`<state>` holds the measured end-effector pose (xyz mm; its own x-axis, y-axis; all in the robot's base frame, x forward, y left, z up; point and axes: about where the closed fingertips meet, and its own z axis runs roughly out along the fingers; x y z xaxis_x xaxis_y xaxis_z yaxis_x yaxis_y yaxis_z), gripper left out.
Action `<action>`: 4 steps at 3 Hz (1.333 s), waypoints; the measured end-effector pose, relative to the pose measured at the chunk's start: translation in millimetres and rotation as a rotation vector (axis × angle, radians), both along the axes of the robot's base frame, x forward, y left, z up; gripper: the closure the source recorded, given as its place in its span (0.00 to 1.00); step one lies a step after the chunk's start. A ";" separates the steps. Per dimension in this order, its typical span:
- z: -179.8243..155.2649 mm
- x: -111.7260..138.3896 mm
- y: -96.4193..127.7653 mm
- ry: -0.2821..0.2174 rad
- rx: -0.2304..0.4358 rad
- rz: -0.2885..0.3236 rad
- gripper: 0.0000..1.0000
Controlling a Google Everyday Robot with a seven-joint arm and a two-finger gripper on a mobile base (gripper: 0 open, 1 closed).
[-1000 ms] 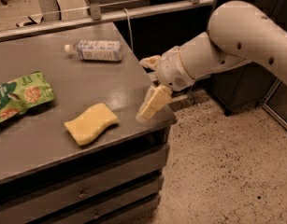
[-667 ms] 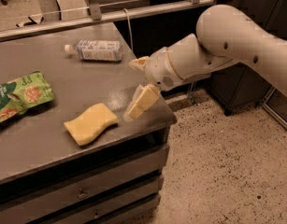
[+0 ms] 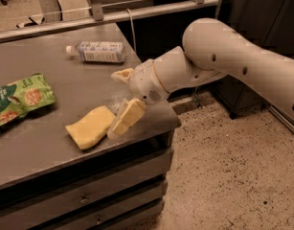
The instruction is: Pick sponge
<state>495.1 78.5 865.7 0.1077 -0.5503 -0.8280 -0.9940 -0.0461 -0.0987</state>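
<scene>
The sponge (image 3: 90, 127), a flat pale-yellow pad with wavy edges, lies on the grey table (image 3: 50, 147) near its front right corner. My gripper (image 3: 116, 102) is at the sponge's right end, low over the table, and it is open and empty. One foam-padded finger (image 3: 127, 117) sits right beside the sponge's right edge. The other finger (image 3: 121, 74) is farther back, above bare table. The white arm (image 3: 223, 56) reaches in from the right.
A green snack bag (image 3: 19, 98) lies at the table's left. A plastic bottle (image 3: 98, 51) lies on its side at the back. The table's right edge (image 3: 173, 121) drops to a speckled floor. Drawers (image 3: 89, 195) run below the front edge.
My gripper has moved left along the table's front right corner, from just inside the edge to right beside the sponge. The sponge, bag and bottle have not moved.
</scene>
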 end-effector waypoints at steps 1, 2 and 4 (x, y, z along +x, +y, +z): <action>-5.4 -16.0 16.5 -0.029 -0.001 0.047 0.00; -18.2 -24.2 21.9 -0.038 -0.021 0.065 0.00; -37.1 -28.2 19.4 -0.006 -0.053 0.051 0.37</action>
<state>466.9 98.0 828.6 0.1412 -0.5868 -0.7973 -0.9897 -0.1018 -0.1004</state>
